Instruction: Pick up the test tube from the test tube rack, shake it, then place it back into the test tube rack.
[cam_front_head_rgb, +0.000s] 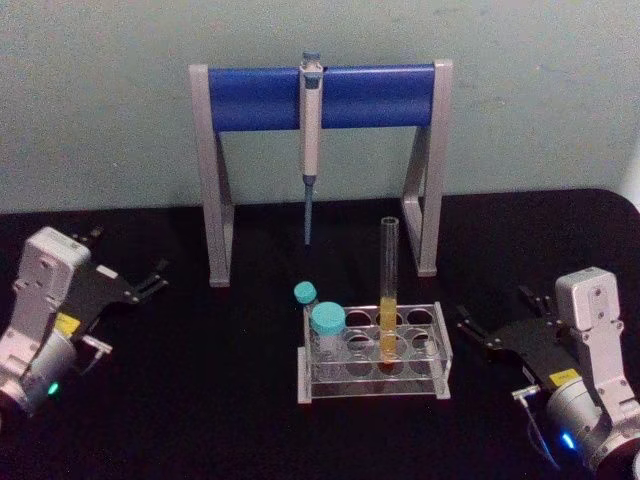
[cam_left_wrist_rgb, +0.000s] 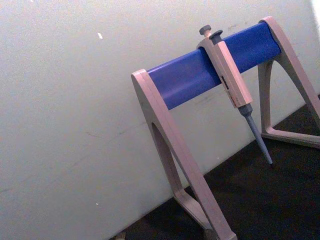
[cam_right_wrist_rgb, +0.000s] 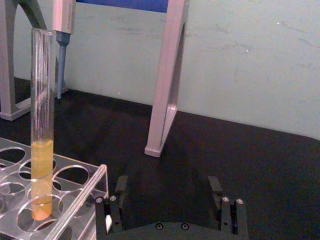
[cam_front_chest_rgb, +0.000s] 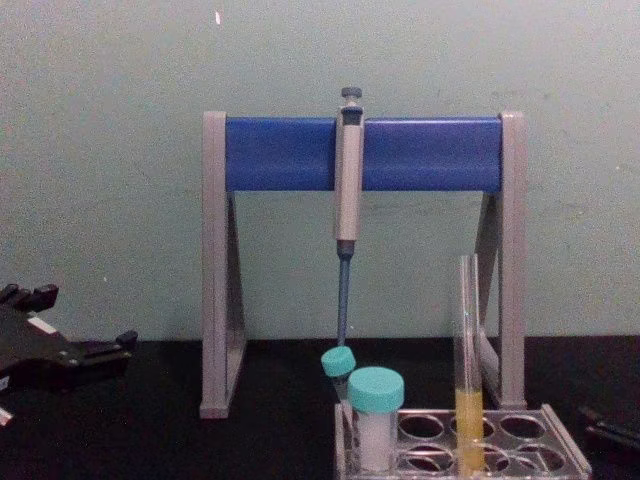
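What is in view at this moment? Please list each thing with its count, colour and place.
test tube: 1, clear glass with yellow liquid in its lower part, upright in the rack, capless
test tube rack: 1, clear plastic, on the table, front centre
capped tubes: 2, teal screw caps, at the rack's left end
pipette: 1, pale grey with a blue tip, hanging from the blue bar
stand: 1, grey legs and blue bar, behind the rack by the wall
table: 1, black
left gripper: 1, black, low over the table at the far left, away from the rack
right gripper: 1, black, open, just right of the rack, holding nothing
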